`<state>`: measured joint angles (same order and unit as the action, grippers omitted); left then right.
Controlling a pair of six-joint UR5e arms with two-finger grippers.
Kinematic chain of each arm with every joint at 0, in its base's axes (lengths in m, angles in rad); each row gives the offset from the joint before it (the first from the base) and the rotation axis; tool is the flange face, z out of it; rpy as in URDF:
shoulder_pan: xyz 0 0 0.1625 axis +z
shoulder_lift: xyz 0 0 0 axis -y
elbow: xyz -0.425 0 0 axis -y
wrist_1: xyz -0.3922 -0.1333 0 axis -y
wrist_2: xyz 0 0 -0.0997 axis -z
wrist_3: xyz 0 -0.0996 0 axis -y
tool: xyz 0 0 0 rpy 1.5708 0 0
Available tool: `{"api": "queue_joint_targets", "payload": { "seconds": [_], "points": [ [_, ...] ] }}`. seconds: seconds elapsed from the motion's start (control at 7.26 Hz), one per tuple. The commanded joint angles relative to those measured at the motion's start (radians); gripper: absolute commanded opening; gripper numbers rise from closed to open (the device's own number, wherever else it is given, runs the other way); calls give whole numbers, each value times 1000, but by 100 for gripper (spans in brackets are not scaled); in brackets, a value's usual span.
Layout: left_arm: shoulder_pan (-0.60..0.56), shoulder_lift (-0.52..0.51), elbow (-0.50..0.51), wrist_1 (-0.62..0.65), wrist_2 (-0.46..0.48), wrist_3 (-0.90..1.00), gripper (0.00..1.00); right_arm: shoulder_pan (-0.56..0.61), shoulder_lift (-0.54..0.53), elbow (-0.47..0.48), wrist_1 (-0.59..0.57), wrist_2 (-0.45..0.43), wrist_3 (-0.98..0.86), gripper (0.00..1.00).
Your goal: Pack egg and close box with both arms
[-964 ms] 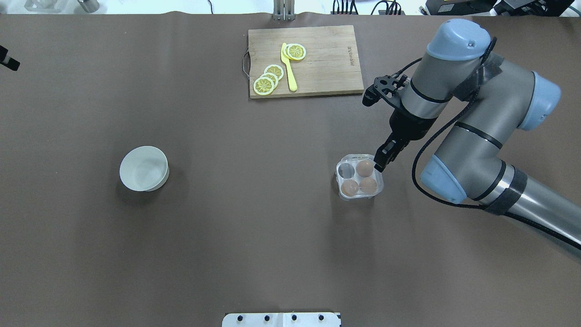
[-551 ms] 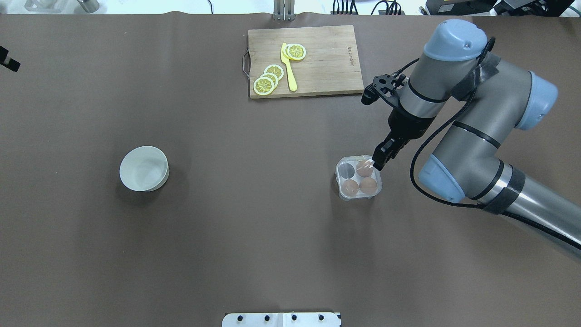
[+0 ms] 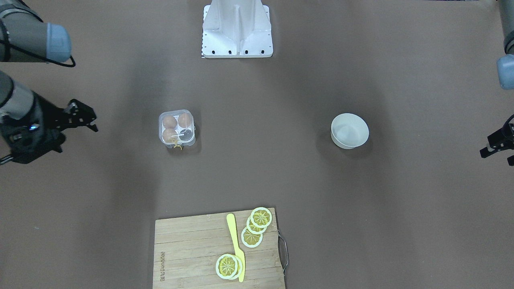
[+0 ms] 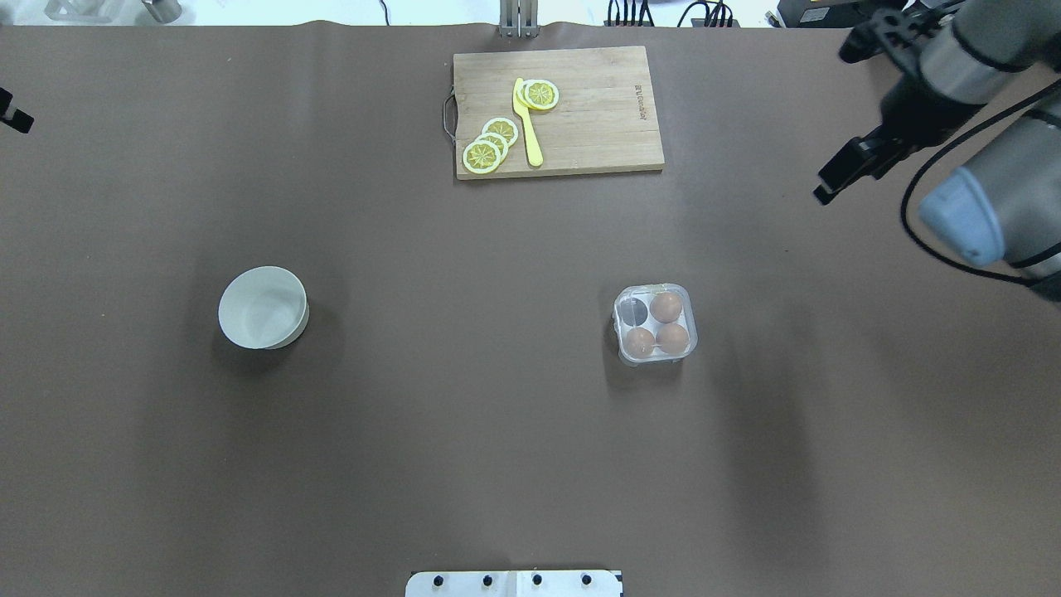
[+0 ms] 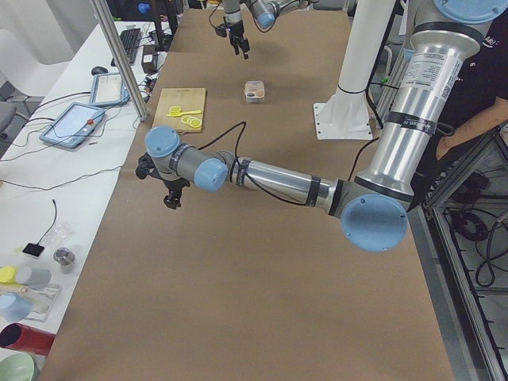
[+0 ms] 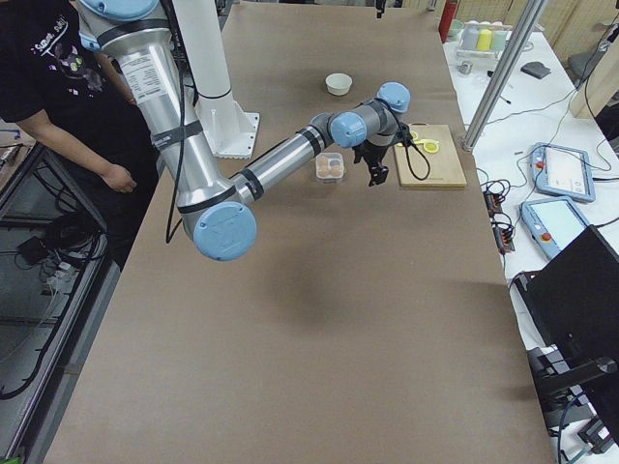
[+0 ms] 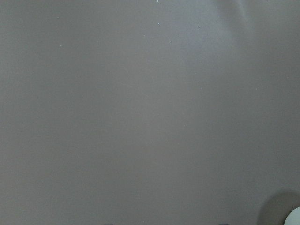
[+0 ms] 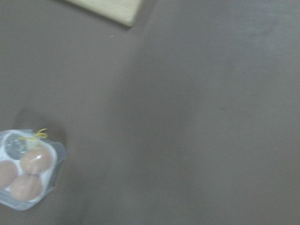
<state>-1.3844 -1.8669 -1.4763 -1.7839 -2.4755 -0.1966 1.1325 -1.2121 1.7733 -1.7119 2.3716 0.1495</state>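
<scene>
The clear box (image 4: 655, 325) stands on the table right of centre with its lid down. Three orange-brown eggs (image 4: 666, 307) fill three cells and one cell (image 4: 634, 311) is empty. The box also shows in the front view (image 3: 176, 127) and the right wrist view (image 8: 28, 168), with its yellowish string (image 8: 35, 136) at one side. My right gripper (image 4: 822, 192) hangs far from the box at the back right; its fingers are open and empty. My left gripper (image 4: 15, 112) is at the far left table edge, mostly cut off, so I cannot tell its state.
A white bowl (image 4: 264, 307) sits left of centre. A wooden cutting board (image 4: 580, 133) at the back holds lemon slices (image 4: 489, 145) and a yellow knife (image 4: 527, 124). The white stand (image 3: 237, 28) is at the robot's edge of the table.
My right gripper has left the box's far right corner and moved away to the back right. The box stays in place with its lid down. The left arm has not moved.
</scene>
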Motion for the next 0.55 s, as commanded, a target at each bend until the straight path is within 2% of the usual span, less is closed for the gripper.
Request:
{"api": "queue_joint_targets", "payload": {
  "seconds": [0.0, 0.28, 0.41],
  "points": [
    [-36, 0, 48, 1, 1, 58, 80, 163, -69, -8, -1, -87, -11, 100],
    [-128, 0, 161, 46, 27, 286, 80, 228, -125, -17, -1, -185, -19, 100],
    [-142, 0, 169, 50, 82, 314, 80, 252, -136, -23, -44, -183, -19, 100]
  ]
}}
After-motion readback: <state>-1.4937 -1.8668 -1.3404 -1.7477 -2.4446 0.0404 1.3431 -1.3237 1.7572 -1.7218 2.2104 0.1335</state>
